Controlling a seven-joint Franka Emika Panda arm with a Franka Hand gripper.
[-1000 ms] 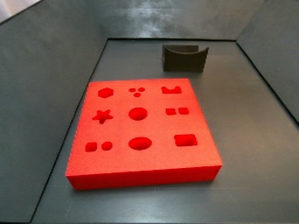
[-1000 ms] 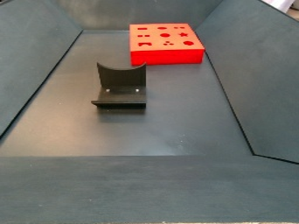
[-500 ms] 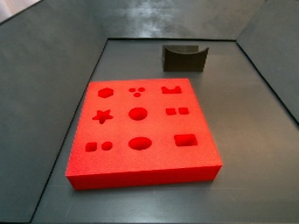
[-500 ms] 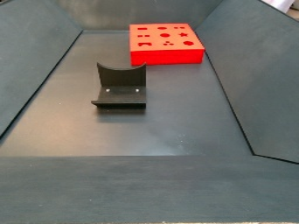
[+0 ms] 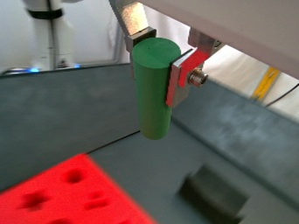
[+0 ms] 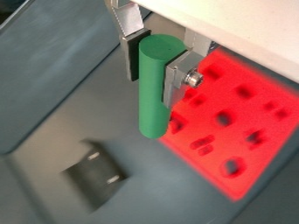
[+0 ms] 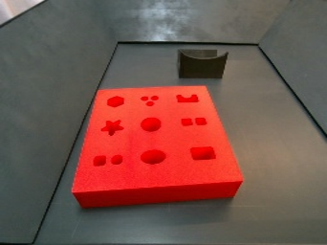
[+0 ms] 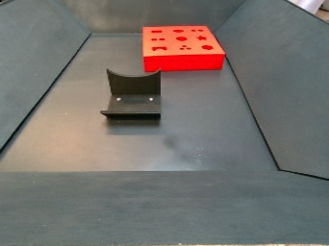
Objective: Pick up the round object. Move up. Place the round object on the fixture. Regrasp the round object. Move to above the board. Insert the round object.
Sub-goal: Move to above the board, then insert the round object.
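nothing shifted in my side views. gripper fingers clamp the slim matte green cylindrical peg aloft; i'd lower it squarely into the matching hole in the red board.

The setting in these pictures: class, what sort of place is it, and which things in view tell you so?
Probably a robot test cell for peg insertion. A dark walled bin holds a red board with shaped holes and a notched fixture. In both wrist views the gripper is shut on a green peg, high above the floor.
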